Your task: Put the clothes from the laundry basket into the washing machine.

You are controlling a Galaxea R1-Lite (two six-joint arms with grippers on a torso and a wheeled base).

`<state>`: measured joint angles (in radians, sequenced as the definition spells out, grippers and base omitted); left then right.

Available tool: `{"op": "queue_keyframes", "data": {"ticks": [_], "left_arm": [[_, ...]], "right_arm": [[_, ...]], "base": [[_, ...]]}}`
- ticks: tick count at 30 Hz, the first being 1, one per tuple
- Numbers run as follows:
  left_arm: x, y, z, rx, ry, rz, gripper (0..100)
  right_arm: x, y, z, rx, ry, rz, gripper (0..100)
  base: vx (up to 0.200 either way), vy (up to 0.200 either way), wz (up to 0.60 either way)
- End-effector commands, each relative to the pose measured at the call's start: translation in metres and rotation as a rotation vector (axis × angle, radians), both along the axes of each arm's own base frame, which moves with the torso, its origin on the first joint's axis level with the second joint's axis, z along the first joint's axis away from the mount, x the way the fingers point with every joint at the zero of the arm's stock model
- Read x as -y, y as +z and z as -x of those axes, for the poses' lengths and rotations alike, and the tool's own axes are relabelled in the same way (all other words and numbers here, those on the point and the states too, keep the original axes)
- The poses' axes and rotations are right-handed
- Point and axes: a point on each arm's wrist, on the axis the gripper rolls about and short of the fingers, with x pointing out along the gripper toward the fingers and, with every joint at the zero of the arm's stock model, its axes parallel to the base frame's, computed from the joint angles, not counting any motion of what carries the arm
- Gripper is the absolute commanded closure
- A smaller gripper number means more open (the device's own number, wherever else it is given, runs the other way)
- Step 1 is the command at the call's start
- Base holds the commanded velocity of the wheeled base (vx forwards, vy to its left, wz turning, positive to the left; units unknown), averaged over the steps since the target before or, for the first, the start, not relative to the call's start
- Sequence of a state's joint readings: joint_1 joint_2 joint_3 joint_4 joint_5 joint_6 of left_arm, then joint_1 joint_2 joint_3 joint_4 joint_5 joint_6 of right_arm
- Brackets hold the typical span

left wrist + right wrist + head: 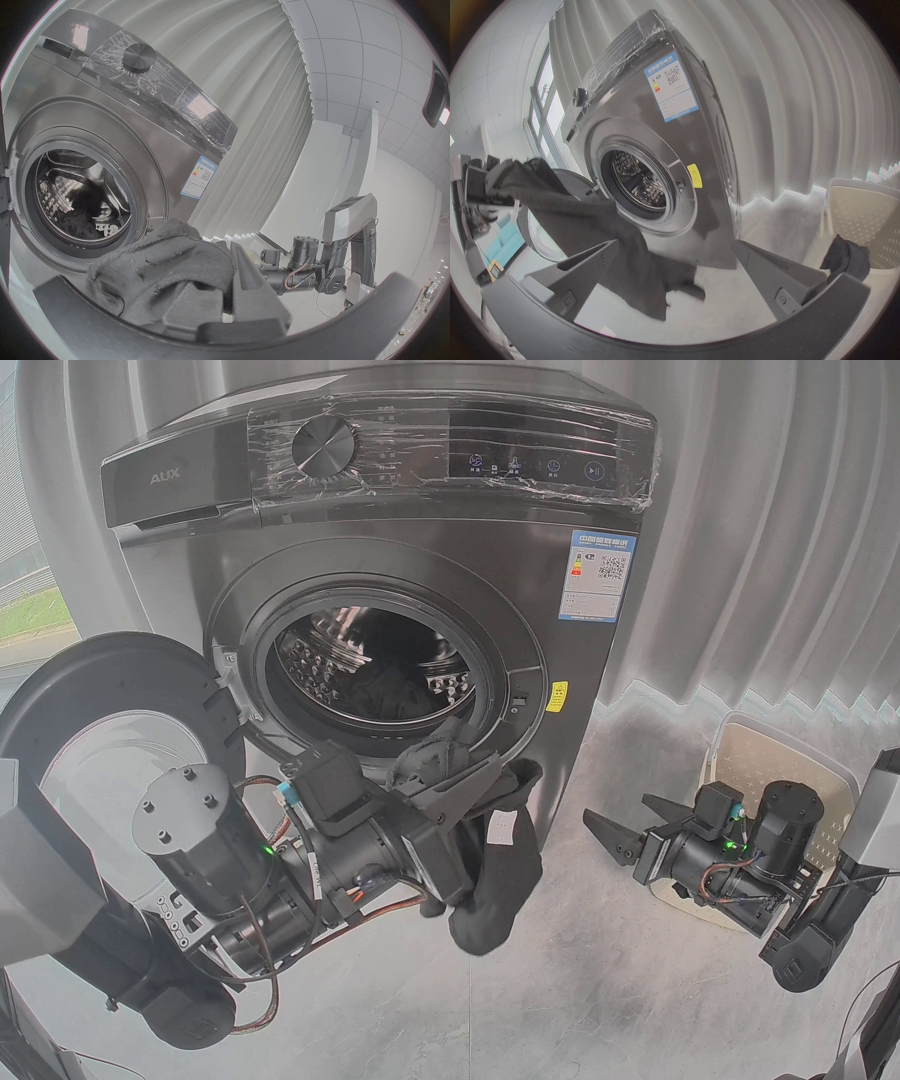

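A dark, nubby knit garment (502, 871) hangs limp at centre frame, clamped in the left gripper (459, 772), just below the round steel mouth of the washing machine (394, 557). At lower right, the right gripper (630, 819) hovers level, fingers spread, beside the perforated cream laundry basket (778, 763).

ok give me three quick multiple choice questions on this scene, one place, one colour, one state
1. Where does the dark garment in the left gripper hang?
A) before the washing machine's open mouth
B) in the drum
C) on the machine's top

2. What colour is the laundry basket?
A) red
B) cream
C) blue

3. How are the right gripper's fingers?
A) shut on cloth
B) shut, empty
C) open, empty

Answers: 1 A, it dangles just below the opening; 2 B, its perforated wall is pale cream; 3 C, the fingers spread with nothing between.
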<state>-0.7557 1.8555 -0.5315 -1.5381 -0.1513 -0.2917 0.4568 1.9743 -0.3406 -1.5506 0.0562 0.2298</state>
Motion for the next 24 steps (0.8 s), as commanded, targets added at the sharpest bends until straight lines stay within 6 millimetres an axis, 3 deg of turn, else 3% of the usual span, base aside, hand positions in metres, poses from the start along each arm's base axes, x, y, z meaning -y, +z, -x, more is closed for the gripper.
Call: {"op": "queue_keyframes", "data": {"ticks": [1, 5, 9, 16, 24], "left_arm": [[0.003, 0.005, 0.002, 0.015, -0.007, 0.016, 100], [0.009, 0.015, -0.002, 0.041, 0.017, 0.048, 100], [0.013, 0.025, -0.008, 0.062, 0.034, 0.076, 100], [0.018, 0.040, -0.013, 0.092, 0.037, 0.107, 100], [0.022, 0.055, -0.018, 0.107, 0.088, 0.146, 100]], "right_arm": [[0.008, -0.009, 0.004, -0.035, -0.014, 0.038, 0], [0.006, -0.007, 0.003, -0.022, -0.011, 0.033, 0], [0.000, 0.009, -0.013, 0.057, -0.015, -0.014, 0], [0.000, 0.002, -0.003, 0.016, 0.003, 0.003, 0], [-0.002, 0.018, -0.005, 0.062, 0.009, -0.059, 0]], "base": [[0.000, 0.000, 0.00], [0.000, 0.000, 0.00], [0.000, 0.000, 0.00], [0.000, 0.000, 0.00], [0.000, 0.000, 0.00]]}}
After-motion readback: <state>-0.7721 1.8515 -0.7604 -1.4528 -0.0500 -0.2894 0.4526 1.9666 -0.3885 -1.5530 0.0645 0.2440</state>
